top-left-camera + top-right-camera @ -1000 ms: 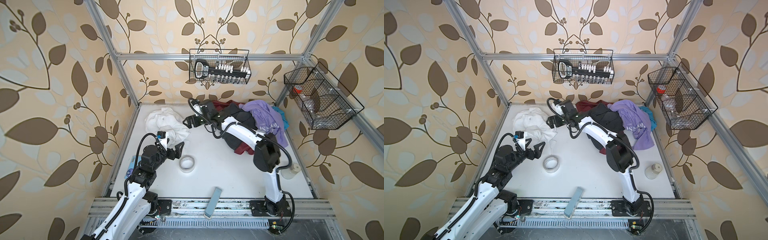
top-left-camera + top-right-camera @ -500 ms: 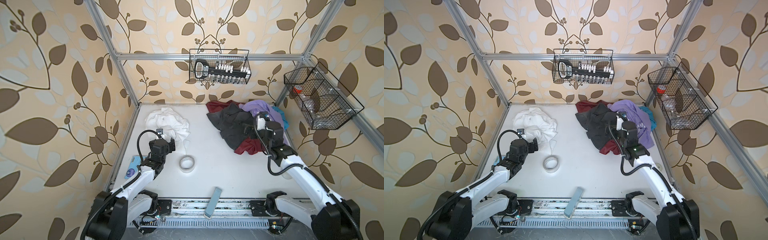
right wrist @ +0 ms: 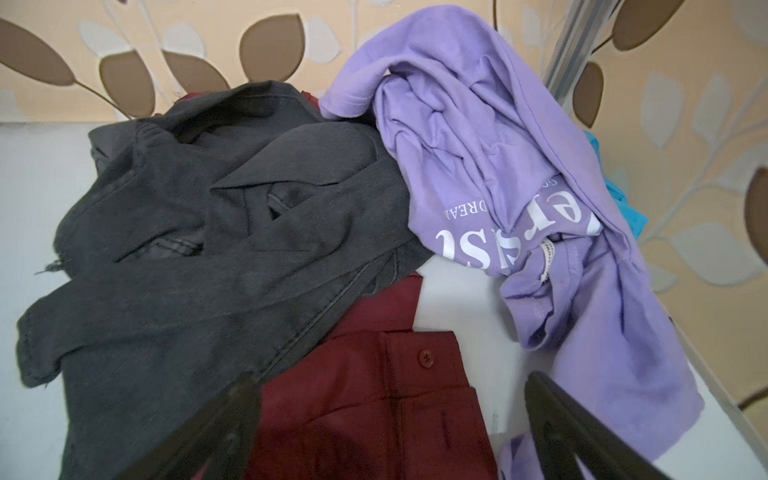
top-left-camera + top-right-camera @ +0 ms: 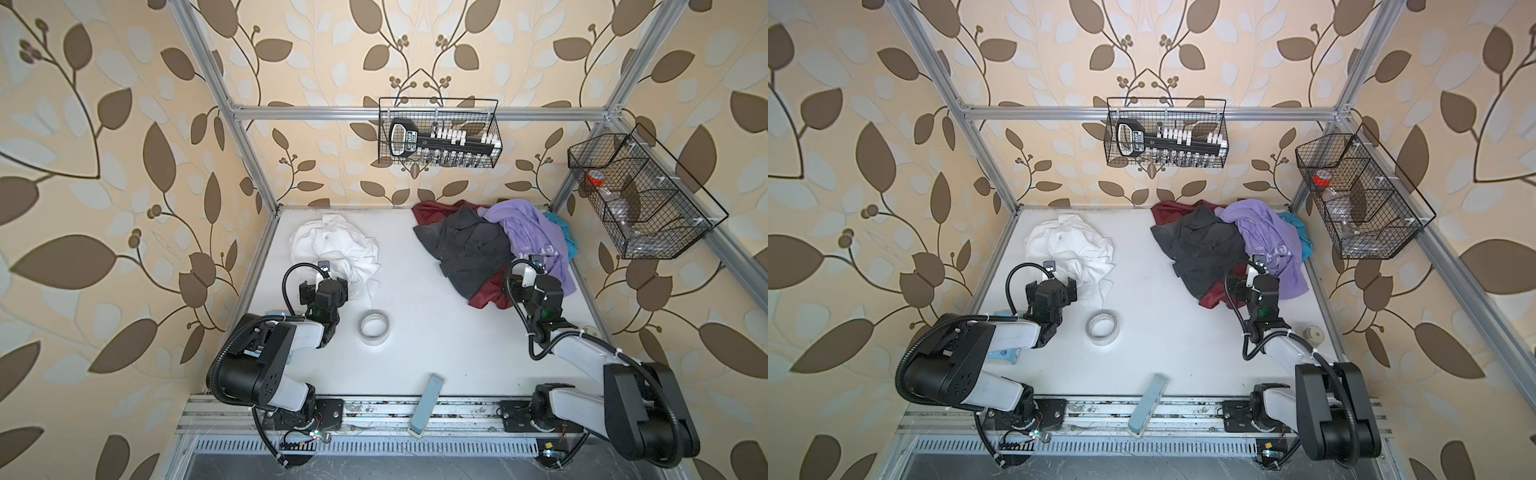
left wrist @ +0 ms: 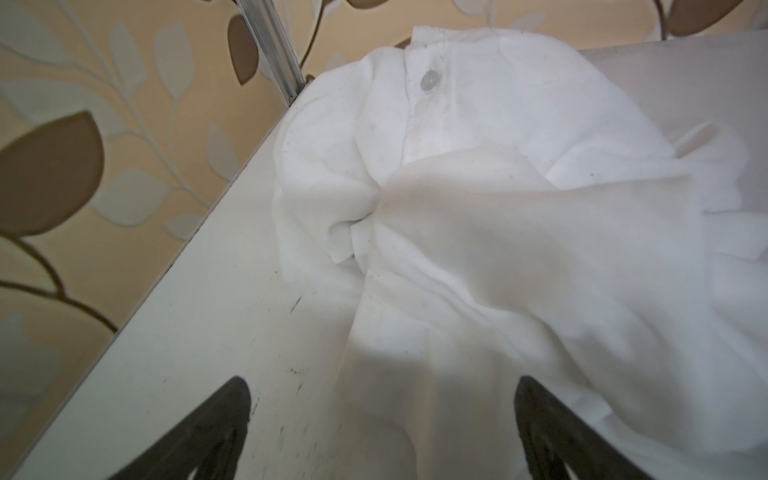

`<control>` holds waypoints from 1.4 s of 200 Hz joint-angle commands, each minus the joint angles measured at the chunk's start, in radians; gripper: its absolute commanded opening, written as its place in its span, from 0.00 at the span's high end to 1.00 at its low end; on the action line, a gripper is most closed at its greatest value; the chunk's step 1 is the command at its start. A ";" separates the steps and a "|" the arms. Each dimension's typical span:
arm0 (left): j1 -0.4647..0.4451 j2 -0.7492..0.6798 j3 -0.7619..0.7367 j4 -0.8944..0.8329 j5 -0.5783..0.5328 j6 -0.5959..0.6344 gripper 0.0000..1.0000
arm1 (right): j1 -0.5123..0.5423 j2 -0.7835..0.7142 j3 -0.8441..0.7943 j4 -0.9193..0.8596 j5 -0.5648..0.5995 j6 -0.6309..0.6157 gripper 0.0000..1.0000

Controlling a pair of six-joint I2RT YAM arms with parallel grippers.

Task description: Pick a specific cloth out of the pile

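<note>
Both grippers stand spread and empty. The left gripper [image 5: 382, 386] holds its fingers wide apart, low over the table [image 4: 415, 270], with the near hem of the cloth [image 4: 332, 245] lying loose between and ahead of them, not pinched. The right gripper [image 3: 392, 382] is equally wide and hangs over the maroon garment [image 3: 374, 395] at the near edge of the pile [image 4: 469, 245], gripping nothing. A second ago the right arm was stretched across the middle of the table toward the white heap, and the left gripper sat by that heap's near edge. Since then the right arm has drawn back, while the left has only re-bent in place. Mid-table, the tape roll [image 4: 374, 328] lies where it did, just in front of the cloth. Farther back, the cloth rests crumpled by the far left corner, one button [image 5: 429, 79] showing, well apart from the pile. The pile's dark grey garment [image 3: 208, 208], lavender T-shirt [image 3: 478, 124] and a sliver of blue garment [image 4: 561, 226] crowd the far right corner. Beyond them a wire basket [image 4: 438, 133] hangs on the back wall. With the white garment alone on bare table and both grippers open at the cloth and the pile, the work does not look finished.
</note>
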 commanded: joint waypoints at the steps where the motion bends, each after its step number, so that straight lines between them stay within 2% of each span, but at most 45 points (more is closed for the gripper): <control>1: 0.034 -0.014 -0.008 0.072 0.030 -0.018 0.01 | -0.037 0.052 -0.031 0.207 -0.086 0.043 0.00; 27: 0.066 -0.014 -0.042 0.130 0.148 -0.011 0.01 | -0.046 0.135 -0.060 0.356 -0.109 0.054 0.00; 43: 0.070 0.071 -0.059 0.275 0.160 0.022 0.01 | -0.046 0.209 -0.061 0.413 -0.161 0.036 0.00; 54: 0.071 0.043 -0.042 0.190 0.157 0.003 0.01 | -0.047 0.254 -0.080 0.503 -0.184 0.027 0.00; 60: 0.074 0.018 -0.028 0.123 0.164 -0.016 0.01 | -0.046 0.238 -0.090 0.487 -0.186 0.024 0.00; 71: 0.085 0.041 -0.022 0.154 0.161 -0.014 0.01 | -0.046 0.260 -0.115 0.539 -0.187 0.024 0.00; 79: 0.088 0.046 0.002 0.112 0.155 -0.020 0.01 | -0.046 0.277 -0.129 0.608 -0.203 0.020 0.00; 91: 0.111 0.034 0.011 0.067 0.187 -0.043 0.01 | -0.045 0.257 -0.113 0.536 -0.220 0.007 0.01; 118: 0.135 0.039 0.029 0.036 0.207 -0.061 0.01 | -0.044 0.263 -0.112 0.544 -0.222 0.008 0.00; 280: 0.137 0.037 0.026 0.037 0.210 -0.061 0.01 | -0.044 0.259 -0.116 0.548 -0.221 0.009 0.00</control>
